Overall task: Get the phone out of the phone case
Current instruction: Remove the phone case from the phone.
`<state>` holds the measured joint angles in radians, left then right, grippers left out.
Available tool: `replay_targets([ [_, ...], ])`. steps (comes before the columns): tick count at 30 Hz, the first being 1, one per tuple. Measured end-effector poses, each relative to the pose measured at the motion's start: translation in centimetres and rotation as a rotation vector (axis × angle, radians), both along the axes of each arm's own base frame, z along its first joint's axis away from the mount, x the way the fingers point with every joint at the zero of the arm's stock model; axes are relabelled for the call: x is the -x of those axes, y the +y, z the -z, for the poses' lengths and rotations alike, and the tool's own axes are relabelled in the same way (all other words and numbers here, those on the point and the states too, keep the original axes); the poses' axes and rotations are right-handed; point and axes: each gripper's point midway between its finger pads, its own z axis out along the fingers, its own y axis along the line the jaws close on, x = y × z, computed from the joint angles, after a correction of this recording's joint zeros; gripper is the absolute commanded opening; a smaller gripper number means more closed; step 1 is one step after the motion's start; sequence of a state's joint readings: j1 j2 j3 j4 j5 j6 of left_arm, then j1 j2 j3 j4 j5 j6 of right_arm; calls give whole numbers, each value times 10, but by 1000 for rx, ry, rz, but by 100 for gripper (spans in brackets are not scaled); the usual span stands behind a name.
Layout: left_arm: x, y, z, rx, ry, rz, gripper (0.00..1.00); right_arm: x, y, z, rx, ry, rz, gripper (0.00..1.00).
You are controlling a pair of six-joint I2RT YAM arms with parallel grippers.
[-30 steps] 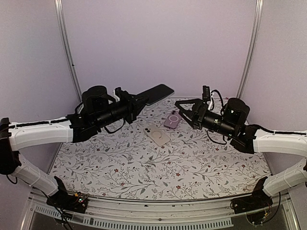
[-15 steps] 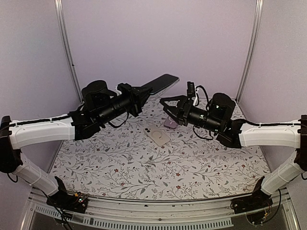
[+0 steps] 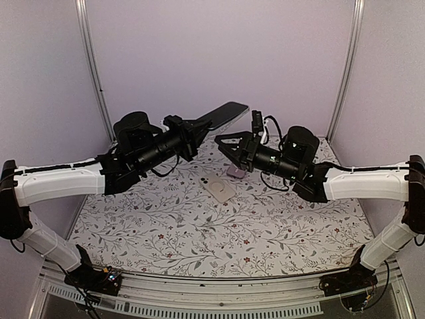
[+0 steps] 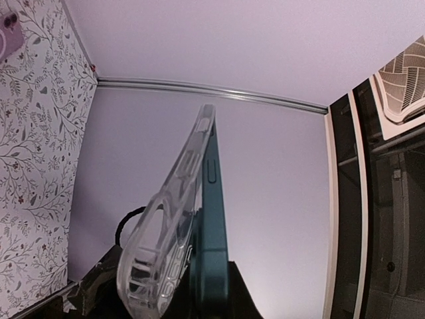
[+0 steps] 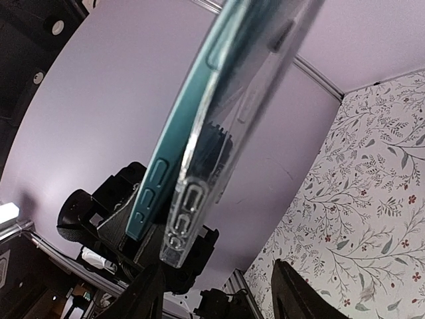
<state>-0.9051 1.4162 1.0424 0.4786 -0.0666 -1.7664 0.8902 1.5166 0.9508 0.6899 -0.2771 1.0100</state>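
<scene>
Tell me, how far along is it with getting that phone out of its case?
Done: the left claw grips the teal phone, held up in the air. In hand: the clear case bows away from the phone near the grip, and the open right claw is close beside it. Left: separating the two completely.

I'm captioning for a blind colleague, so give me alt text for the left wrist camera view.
A teal phone seen edge-on rises from the left arm's dark fingers, its clear case bowed away from it along the lower half. Behind it is a plain lilac wall, with the floral table cover down the left edge.
</scene>
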Motion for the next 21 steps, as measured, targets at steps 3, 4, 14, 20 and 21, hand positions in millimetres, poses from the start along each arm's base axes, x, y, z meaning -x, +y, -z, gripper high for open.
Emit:
replay_targets([
  [3, 0, 0, 0, 1, -1, 3, 0, -1, 2, -7, -12, -13, -3, 54],
  [4, 1, 0, -1, 2, -1, 4, 0, -1, 2, -10, -16, -19, -4, 53],
  [14, 1, 0, -1, 2, -2, 4, 0, -4, 8, -18, -28, -43, -10, 44],
  [20, 1, -1, -1, 1, -2, 10, 0, -6, 11, -15, -21, -41, -12, 40],
  [21, 2, -1, -1, 2, -2, 11, 0, -6, 11, -16, -23, -44, -11, 40],
])
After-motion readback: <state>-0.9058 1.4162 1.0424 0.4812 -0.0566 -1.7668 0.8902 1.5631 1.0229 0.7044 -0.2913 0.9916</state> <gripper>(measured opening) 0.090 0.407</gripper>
